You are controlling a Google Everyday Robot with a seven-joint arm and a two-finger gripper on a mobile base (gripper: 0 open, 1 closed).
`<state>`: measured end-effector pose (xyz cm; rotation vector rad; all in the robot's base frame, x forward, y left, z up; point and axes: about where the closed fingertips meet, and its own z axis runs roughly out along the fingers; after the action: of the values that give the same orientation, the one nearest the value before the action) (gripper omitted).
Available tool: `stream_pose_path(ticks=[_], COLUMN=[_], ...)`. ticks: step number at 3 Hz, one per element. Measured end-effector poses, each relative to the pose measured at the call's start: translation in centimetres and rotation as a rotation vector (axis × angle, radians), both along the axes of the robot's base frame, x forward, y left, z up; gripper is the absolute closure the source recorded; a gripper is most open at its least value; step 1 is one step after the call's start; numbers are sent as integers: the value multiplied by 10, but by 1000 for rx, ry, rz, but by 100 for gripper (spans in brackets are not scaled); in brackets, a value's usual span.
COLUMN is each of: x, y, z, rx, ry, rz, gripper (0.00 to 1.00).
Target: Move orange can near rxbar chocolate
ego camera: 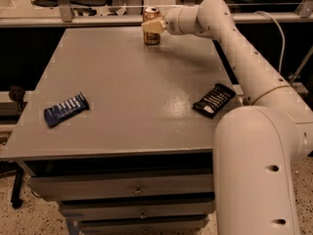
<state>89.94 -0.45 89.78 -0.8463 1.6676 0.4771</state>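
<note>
The orange can [151, 35] stands upright near the far edge of the grey table [132, 97], slightly left of centre. My gripper [152, 25] reaches in from the right and sits right at the can, its pale fingers covering the can's upper side. The rxbar chocolate [213, 100], a black wrapper with white stripes, lies flat near the table's right edge, well in front of the can and beside my arm's base.
A blue wrapper with white stripes [66, 108] lies near the table's left front. My long white arm [244, 58] crosses above the right side of the table. Drawers sit below the front edge. Chairs and a rail stand behind the table.
</note>
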Motion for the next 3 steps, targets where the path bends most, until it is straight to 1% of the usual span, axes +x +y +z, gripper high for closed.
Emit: stream_pose_path(ticks=[1, 2, 3], x=[-6, -23, -54], y=[-6, -12, -23], z=[4, 12, 19], rx=[7, 23, 38], ry=[-1, 3, 14], rz=[0, 13, 38], gripper=[64, 87, 100])
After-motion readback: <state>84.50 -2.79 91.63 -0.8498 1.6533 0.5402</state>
